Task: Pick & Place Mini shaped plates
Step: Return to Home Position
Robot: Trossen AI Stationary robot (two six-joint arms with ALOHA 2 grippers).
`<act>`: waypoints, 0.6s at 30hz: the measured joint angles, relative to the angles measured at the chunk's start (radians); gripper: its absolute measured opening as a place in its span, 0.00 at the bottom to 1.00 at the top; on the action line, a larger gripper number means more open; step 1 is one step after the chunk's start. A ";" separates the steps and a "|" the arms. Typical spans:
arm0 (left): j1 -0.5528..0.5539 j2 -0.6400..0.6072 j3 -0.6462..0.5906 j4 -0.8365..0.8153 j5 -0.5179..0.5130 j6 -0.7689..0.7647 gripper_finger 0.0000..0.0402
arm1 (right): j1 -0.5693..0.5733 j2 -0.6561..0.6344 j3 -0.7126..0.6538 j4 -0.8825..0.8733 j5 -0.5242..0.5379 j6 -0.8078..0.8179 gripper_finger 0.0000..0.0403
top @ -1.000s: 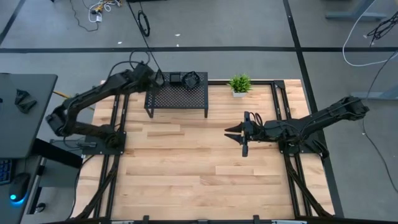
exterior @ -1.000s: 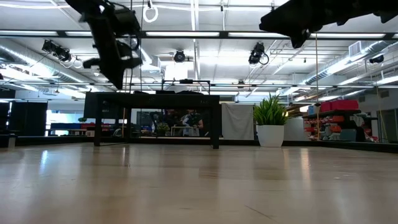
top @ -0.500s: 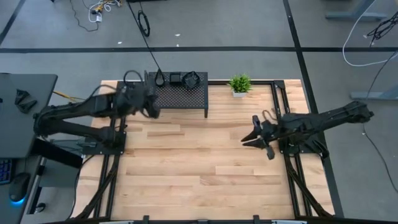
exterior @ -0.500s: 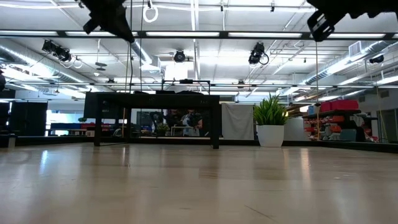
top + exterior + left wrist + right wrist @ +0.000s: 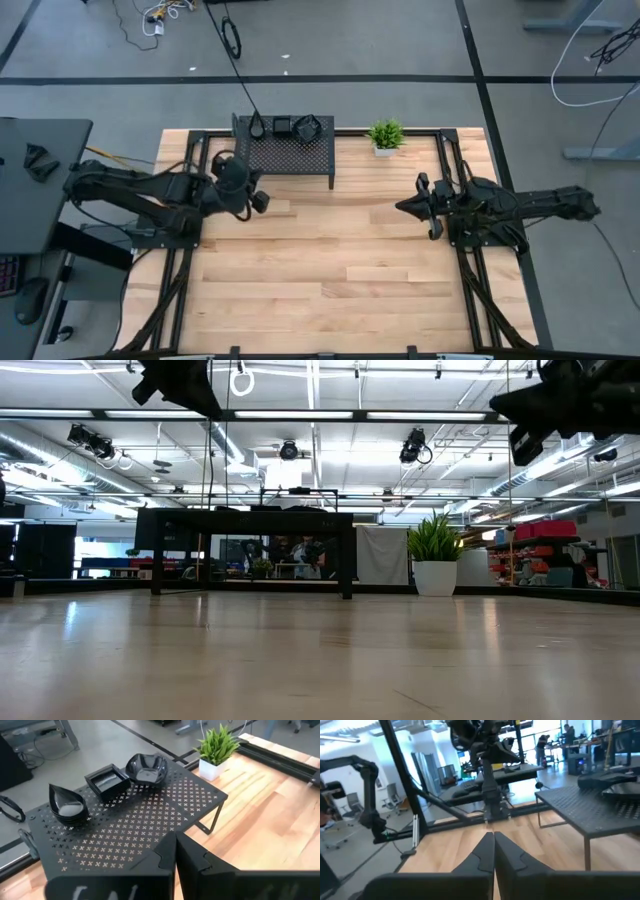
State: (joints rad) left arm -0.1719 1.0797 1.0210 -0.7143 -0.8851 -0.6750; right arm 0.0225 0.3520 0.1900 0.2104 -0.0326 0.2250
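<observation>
The mini shaped plates sit on the black mesh rack point(image 5: 285, 155) at its far edge. They are a teardrop stack point(image 5: 67, 805), a square stack point(image 5: 106, 781) and a wavy-rim dish point(image 5: 146, 767), seen from above as dark shapes point(image 5: 283, 126). My left gripper point(image 5: 174, 845) is shut and empty. It hovers just near of the rack's left end point(image 5: 255, 200), pointing toward the rack. My right gripper point(image 5: 494, 839) is also shut and empty. It hangs above the table's right part point(image 5: 405, 207), pointing toward the left arm.
A small green potted plant point(image 5: 385, 135) stands at the far edge, right of the rack. Black frame rails point(image 5: 450, 160) run along both table sides. The wooden tabletop point(image 5: 320, 270) lies bare in the middle and near part. Both arms hang high in the low view point(image 5: 180, 380).
My left gripper has drawn back from above the plates on the rack toward the near edge, and now hovers off the rack's near-left side. My right gripper has pulled back toward the table's right edge. The plates have stayed where they were.
</observation>
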 joint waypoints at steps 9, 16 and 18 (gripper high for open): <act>-0.008 0.013 0.000 -0.031 -0.055 -0.054 0.02 | -0.061 -0.194 -0.109 -0.013 -0.068 0.041 0.01; -0.007 0.015 0.000 -0.039 -0.058 -0.055 0.02 | -0.061 -0.354 -0.175 -0.093 -0.002 0.047 0.00; -0.007 0.015 0.000 -0.042 -0.063 -0.055 0.02 | -0.061 -0.352 -0.174 -0.141 0.036 0.042 0.00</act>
State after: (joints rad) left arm -0.1791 1.0943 1.0208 -0.7565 -0.9485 -0.7302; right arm -0.0380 -0.0001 0.0158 0.0694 0.0038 0.2672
